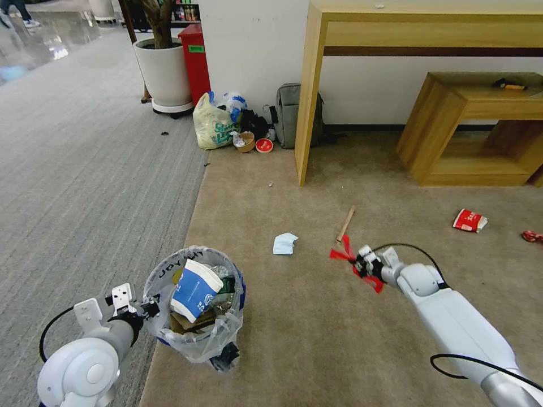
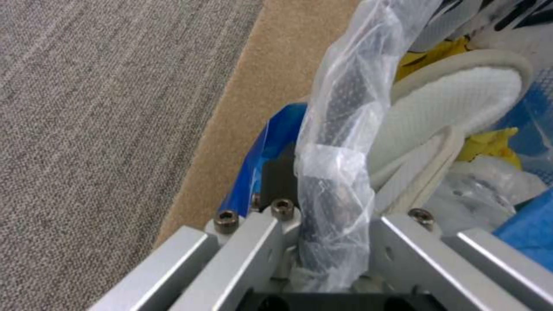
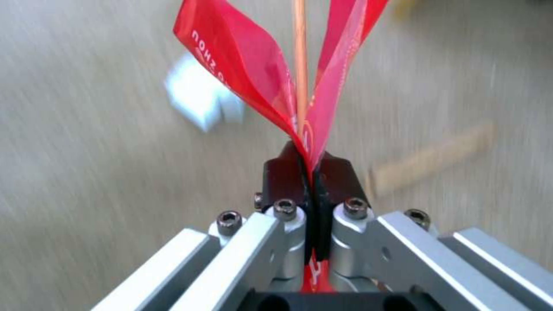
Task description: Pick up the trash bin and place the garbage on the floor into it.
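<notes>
The trash bin, blue and lined with a clear printed bag, hangs above the beige floor at lower left. My left gripper is shut on its rim. Inside lie a blue-white paper cup, cardboard, and a white slipper. My right gripper is shut on a red wrapper with a thin stick, held above the carpet right of the bin. On the floor lie a tissue, a cardboard strip, a red-white carton and another red wrapper.
A wooden table leg and a low wooden shelf stand at the back right. By the wall are a yellowish tied bag, a grey backpack, a white planter and a red box. Grey ribbed carpet lies left.
</notes>
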{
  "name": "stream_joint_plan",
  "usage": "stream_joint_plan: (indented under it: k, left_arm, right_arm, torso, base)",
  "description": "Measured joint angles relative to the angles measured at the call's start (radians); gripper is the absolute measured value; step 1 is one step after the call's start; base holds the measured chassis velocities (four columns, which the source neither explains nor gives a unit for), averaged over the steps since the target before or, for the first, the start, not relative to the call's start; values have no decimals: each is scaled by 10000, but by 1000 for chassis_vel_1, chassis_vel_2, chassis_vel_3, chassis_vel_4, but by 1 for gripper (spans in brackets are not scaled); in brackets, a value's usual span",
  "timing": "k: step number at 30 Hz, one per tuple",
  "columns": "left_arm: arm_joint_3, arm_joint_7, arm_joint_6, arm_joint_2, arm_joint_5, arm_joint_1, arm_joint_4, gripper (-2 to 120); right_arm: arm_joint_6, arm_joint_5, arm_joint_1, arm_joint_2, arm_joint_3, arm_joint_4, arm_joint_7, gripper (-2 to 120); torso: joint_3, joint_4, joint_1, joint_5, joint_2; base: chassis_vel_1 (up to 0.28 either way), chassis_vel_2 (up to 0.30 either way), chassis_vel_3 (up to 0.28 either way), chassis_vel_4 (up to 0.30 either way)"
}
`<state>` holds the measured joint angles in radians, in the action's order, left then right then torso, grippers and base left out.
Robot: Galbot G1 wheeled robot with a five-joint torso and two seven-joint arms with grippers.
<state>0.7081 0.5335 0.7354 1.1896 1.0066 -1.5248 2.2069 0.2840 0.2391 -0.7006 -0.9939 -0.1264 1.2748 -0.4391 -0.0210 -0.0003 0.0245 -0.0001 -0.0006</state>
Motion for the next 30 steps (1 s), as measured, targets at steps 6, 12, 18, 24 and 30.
stream_joint_plan:
  k: [6,12,18,24,30]
  left_arm:
    - [-131,62,0,-32,-27,52,-84,0]
    - [-486,210,0,-147,-68,107,-148,0]
    - [-702,324,0,-290,-61,230,-254,0]
    - [-968,393,0,-324,-55,363,-388,0]
    - [-1087,435,0,-333,-46,482,-464,0]
  right_arm:
    - [299,1680,380,-35,329,2078,204,0]
    - [493,2993,707,-491,902,3771,473,0]
    - [644,4450,1098,-1196,1602,4764,908,0]
    - [1112,6423,1639,-1919,2727,5492,1688,0]
    - [1411,7030,1711,-2128,3823,5644,2009,0]
  torso:
    - [1,2,0,-3,0]
    - [0,0,0,-2,0]
    - [0,0,0,-2,1]
    - [1,2,0,-4,0]
    - [1,-1,0,-3,1]
  base:
    - [0,0,0,0]
    - [0,0,0,0]
    - [0,0,0,0]
    - [0,0,0,0]
    - [0,0,0,0]
